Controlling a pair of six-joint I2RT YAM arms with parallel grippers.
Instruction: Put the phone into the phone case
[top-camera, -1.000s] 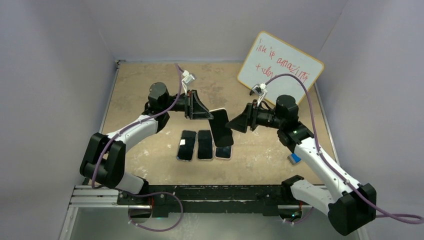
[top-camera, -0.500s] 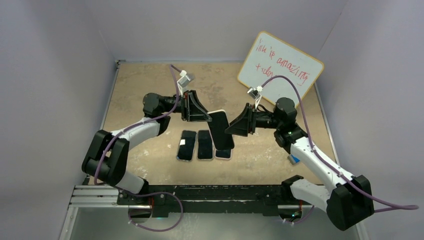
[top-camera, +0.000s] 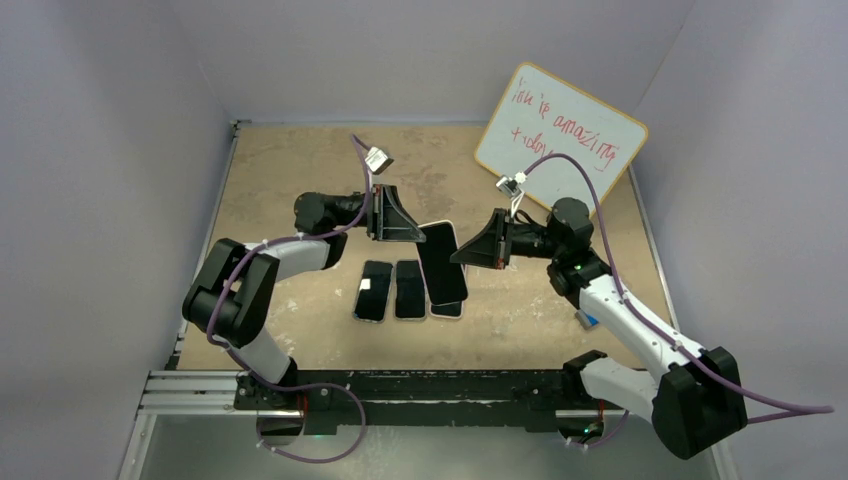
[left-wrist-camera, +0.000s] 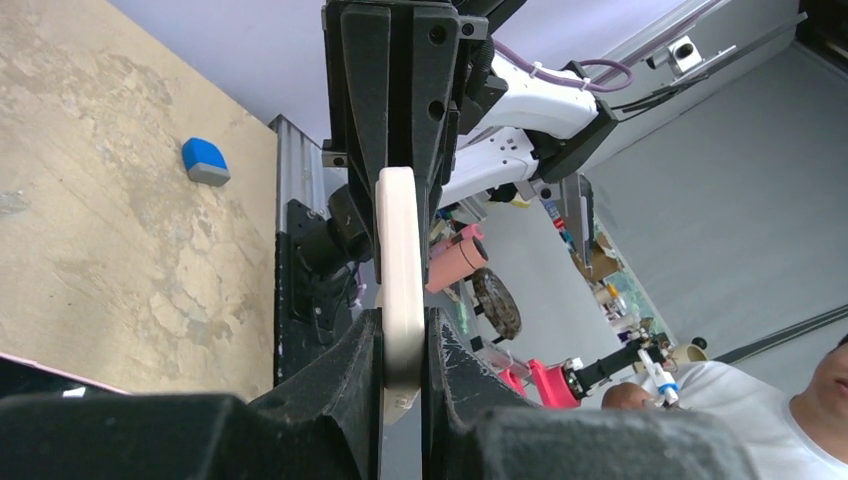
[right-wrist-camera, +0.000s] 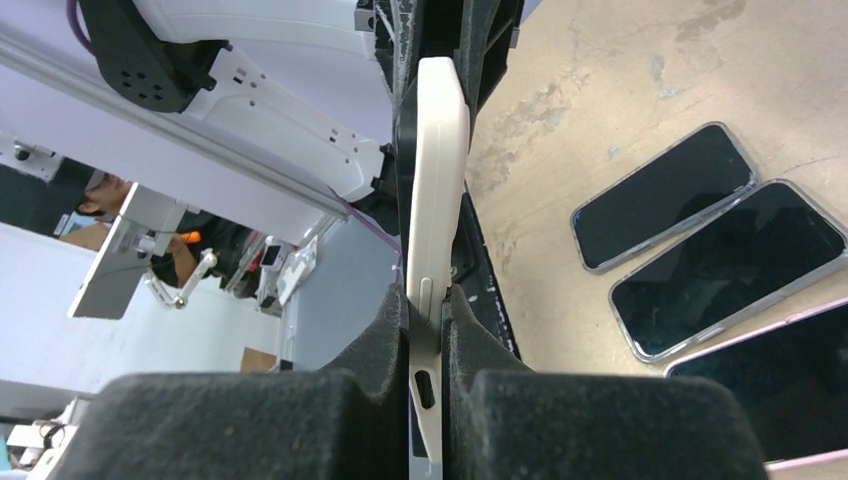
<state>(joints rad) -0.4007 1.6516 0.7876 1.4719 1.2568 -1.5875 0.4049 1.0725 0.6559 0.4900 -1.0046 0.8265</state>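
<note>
My left fingers (left-wrist-camera: 368, 350) are clamped on one long side of the cream phone case (left-wrist-camera: 400, 240), and my right fingers (right-wrist-camera: 398, 325) are clamped on the opposite long side. The case therefore hangs in the air between both arms, above the table (top-camera: 290, 170) and over the row of phones (top-camera: 409, 289) lying flat there.

From above, the held piece shows a dark glass face inside a pale rim, which I take to be the phone (top-camera: 441, 262) sitting in the case. I cannot tell whether every corner is snapped home, because both wrist cameras see it only edge-on.

Gripping from both long sides makes sense to me. Each side pinches front against back, which presses the phone into the case lip, and two holds stop the piece from twisting. Holding it off the table keeps it from knocking the phones beneath; in the overhead view it overlaps the rightmost one.

Next I would check the seating along the long edges, then release one side before lowering. The risk is a corner sitting proud, or the case slipping when either grip lets go. The whiteboard (top-camera: 560, 130) and the small blue block (top-camera: 590, 317) play no part.
</note>
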